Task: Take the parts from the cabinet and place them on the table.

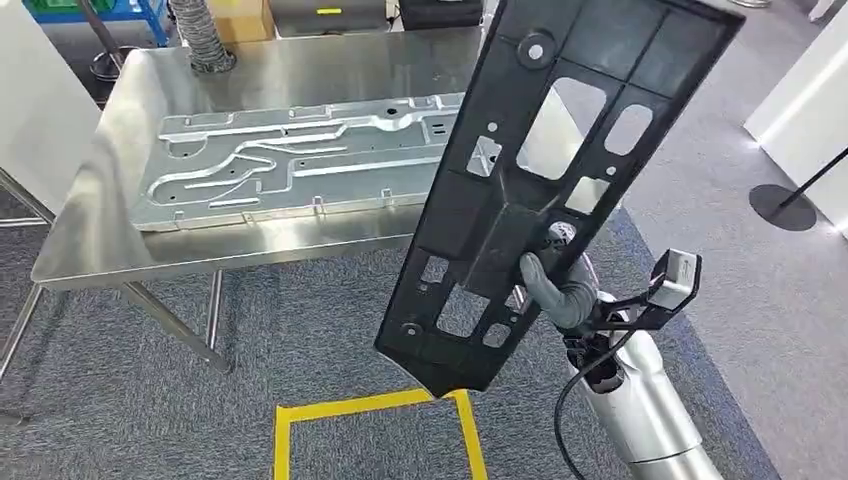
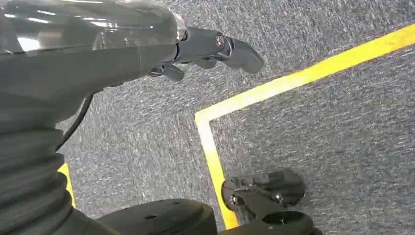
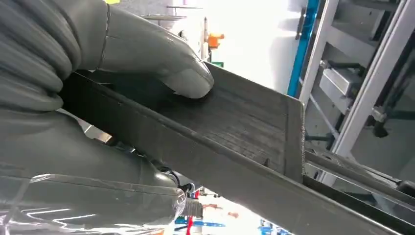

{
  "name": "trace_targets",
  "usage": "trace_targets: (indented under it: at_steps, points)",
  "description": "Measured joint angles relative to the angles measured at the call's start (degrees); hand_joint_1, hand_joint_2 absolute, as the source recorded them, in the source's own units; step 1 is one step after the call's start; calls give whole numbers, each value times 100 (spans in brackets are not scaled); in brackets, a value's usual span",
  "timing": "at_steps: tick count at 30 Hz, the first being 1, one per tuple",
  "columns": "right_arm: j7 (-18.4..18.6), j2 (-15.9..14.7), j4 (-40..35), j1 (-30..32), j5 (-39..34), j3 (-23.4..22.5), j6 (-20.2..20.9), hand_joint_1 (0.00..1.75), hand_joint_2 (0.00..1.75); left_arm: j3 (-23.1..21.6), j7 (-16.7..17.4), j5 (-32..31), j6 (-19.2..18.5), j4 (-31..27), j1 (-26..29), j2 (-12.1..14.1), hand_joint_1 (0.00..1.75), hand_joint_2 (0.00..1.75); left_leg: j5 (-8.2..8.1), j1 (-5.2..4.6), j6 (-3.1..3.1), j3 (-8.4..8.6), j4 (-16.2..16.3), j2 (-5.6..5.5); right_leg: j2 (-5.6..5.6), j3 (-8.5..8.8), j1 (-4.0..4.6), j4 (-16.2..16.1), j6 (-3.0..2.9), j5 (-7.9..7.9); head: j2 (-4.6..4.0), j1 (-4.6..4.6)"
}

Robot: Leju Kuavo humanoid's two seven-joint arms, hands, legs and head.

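A long black plastic panel [image 1: 560,160] with several cut-outs stands tilted in the air right of the steel table [image 1: 90,255], its top end over the table's right corner. My right hand [image 1: 560,290] grips it low on its right edge. In the right wrist view the grey thumb [image 3: 183,78] presses on the panel's ribbed black face [image 3: 240,122]. A stamped silver metal sheet [image 1: 300,160] lies flat on the table. My left hand [image 2: 210,49] hangs over the carpet with nothing in it, fingers loosely apart.
Yellow tape [image 1: 375,408] marks a square on the grey carpet in front of me. A black round post base [image 1: 783,205] and white panels stand at the right. A ribbed hose [image 1: 200,35] rests at the table's back. A grey rack frame [image 3: 342,93] stands behind the panel.
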Motion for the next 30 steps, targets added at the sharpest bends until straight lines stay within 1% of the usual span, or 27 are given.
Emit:
trace_targets:
  at_steps: [1, 2, 4, 5, 6, 7, 8, 9, 10, 11, 12, 13, 14, 15, 16, 17, 18, 20, 21, 22, 23, 25, 26, 27, 28, 29, 30]
  points:
    - [0, 0, 0, -8, -2, 0, 2, 175, 175, 0, 2, 0, 0, 2, 4, -9, 0, 175, -20, -8, -19, -1, 10, -2, 1, 164, 29, -374, -58, 51, 0, 0]
    - [2, 0, -2, -15, -4, 0, 2, 175, 175, -2, 4, 0, 7, 2, -5, -15, 0, 175, -39, -42, -51, -22, 46, -10, -9, 184, 52, -444, -64, 37, 0, -2]
    - [4, 0, 0, -13, -9, 2, 2, 175, 175, 0, 7, 0, 11, 2, 1, -15, 0, 175, -44, -20, -93, -22, 28, -2, 2, 168, 74, -424, -91, 25, 0, -2]
    - [4, 0, 0, -17, -9, 2, 2, 175, 175, 0, 7, 0, 13, 2, -3, -15, 0, 175, -44, -23, -124, -10, 14, 0, 4, 172, 71, -440, -119, 28, 0, -2]
    - [4, 0, 0, -21, -13, 2, 4, 175, 175, 0, 7, 0, 22, 2, -3, -9, 0, 175, -74, -62, -156, 7, 19, -4, -8, 211, 11, -492, -149, 48, 0, -2]
    - [9, -13, 0, -37, -15, 4, 2, 175, 175, 0, 7, 0, 28, 2, 2, -9, 0, 175, -176, -31, -194, -33, 149, 6, -8, 241, -4, -521, -163, 55, 0, -2]
    - [9, -15, 0, -58, -24, 4, 4, 175, 175, 0, 7, 0, 28, 2, -1, -11, 0, 175, -383, -11, -221, -186, 489, 5, -16, 244, -14, -522, -193, 45, 0, -2]
    - [11, -15, 0, -61, -22, 7, 4, 175, 175, -2, 7, 0, 31, 2, -2, -9, 0, 175, -619, 21, -247, -426, 992, 4, -17, 247, -11, -520, -199, 42, 0, -2]
    - [11, -15, 0, -60, -24, 9, 4, 175, 175, 0, 7, 2, 35, 2, 2, -9, 0, 175, -786, 37, -271, -651, 1432, 5, -23, 246, -10, -519, -206, 37, 0, -2]
    - [15, -15, 2, -57, -24, 11, 4, 175, 175, 2, 2, 24, 35, 2, -1, -9, 0, 175, -865, 47, -288, -812, 1737, 7, -25, 244, -10, -514, -207, 33, 0, -2]
    - [22, -15, 2, -55, -24, 15, 4, 175, 175, 2, -4, 20, 37, 2, -14, -9, 0, 175, -801, 64, -302, -869, 1807, 9, -24, 251, -13, -512, -201, 28, 0, -2]
    - [26, -15, 2, -55, -24, 22, 7, 175, 175, 0, -2, 17, 42, 2, -26, -9, 0, 175, -599, 83, -311, -771, 1571, 10, -23, 265, -17, -506, -188, 16, 0, -2]
    - [24, -15, 2, -55, -24, 24, 9, 175, 175, 0, 2, 17, 44, 2, -23, -9, 0, 175, -331, 93, -311, -569, 1147, 10, -19, 288, -24, -499, -174, -1, 0, -2]
    - [24, -15, 2, -56, -24, 24, 13, 175, 175, 2, 2, 17, 52, 2, -10, -7, 0, 175, -37, 101, -303, -294, 579, 14, -9, 322, -36, -487, -143, -24, 0, -2]
    - [24, -15, 2, -58, -26, 24, 13, 175, 175, 2, 2, 17, 57, 2, -1, -4, 0, 175, 76, 106, -297, -125, 180, 24, -8, 333, -33, -478, -114, -47, 0, -2]
    - [20, -15, 0, -68, -31, 24, 15, 175, 175, 2, 2, 17, 57, 4, -5, -9, 0, 175, -19, 61, -280, -50, 54, 17, 1, 307, -1, -444, -73, -59, 0, -2]
    - [22, -15, 0, -68, -31, 24, 20, 175, 175, 0, 4, 15, 55, 4, -8, -9, 0, 175, -11, 76, -234, -83, 89, 8, 3, 288, 5, -455, -42, -40, 0, -2]
    - [22, -11, 0, -65, -39, 26, 24, 175, 175, 0, 2, -17, 55, 4, 9, -9, 0, 175, -11, 44, -161, -102, 96, -5, -5, 296, -11, -484, 28, -22, 0, -2]
    - [20, 0, 0, -64, -44, 26, 26, 175, 175, 2, 4, -18, 55, 4, 8, -9, 0, 175, 20, 68, -109, -81, 38, -6, -5, 307, -15, -481, 70, -44, 0, -2]
    - [15, 2, 0, -64, -55, 26, 26, 175, 175, 2, 2, -20, 55, 4, 8, -9, 0, 175, 38, 79, -70, -58, 14, 0, -8, 277, -33, -372, 85, -135, 0, 0]
    - [7, 2, -2, -69, -74, 24, 26, 175, 175, 2, 2, -24, 57, 4, 1, -13, 0, 175, 36, 77, -39, -61, 11, 3, -11, 137, -34, -80, 91, -319, 0, -2]
    - [2, 0, 0, -38, -92, 24, 24, 175, 175, 2, 0, -37, 55, 4, 2, -11, 0, 175, 27, 51, -12, -65, 14, 4, -11, -339, -30, 877, 114, -747, 0, 0]
    - [2, 0, 0, 0, -94, 22, 13, 175, 175, 2, -2, -44, 55, 4, 10, -11, 0, 175, 21, 32, -1, -66, 20, 4, -11, -563, -29, 1299, 114, -866, 0, 0]
    - [0, 0, 0, 37, -94, 22, 0, 175, 175, 2, 0, -53, 52, 4, 16, -11, 0, 175, 14, 17, 9, -60, 26, 2, -11, -649, -29, 1416, 103, -821, 0, 0]
    - [0, 0, 0, 61, -94, 24, -11, 175, 175, 2, -2, -70, 52, 4, 17, -11, 0, 175, 7, 3, 16, -53, 31, -2, -10, -589, -23, 1243, 82, -655, 0, 0]
    - [-2, 0, -2, 75, -94, 24, -11, 175, 175, 0, -2, -77, 50, 4, 15, -11, 0, 175, -5, -11, 20, -38, 37, -7, -10, -404, -12, 843, 48, -401, 0, 0]
    - [-4, 0, -11, 78, -92, 22, -11, 175, 175, 0, -2, -81, 50, 4, 12, -13, 0, 175, -16, -27, 15, -16, 40, -10, -10, -143, 11, 289, 3, -129, 0, -2]
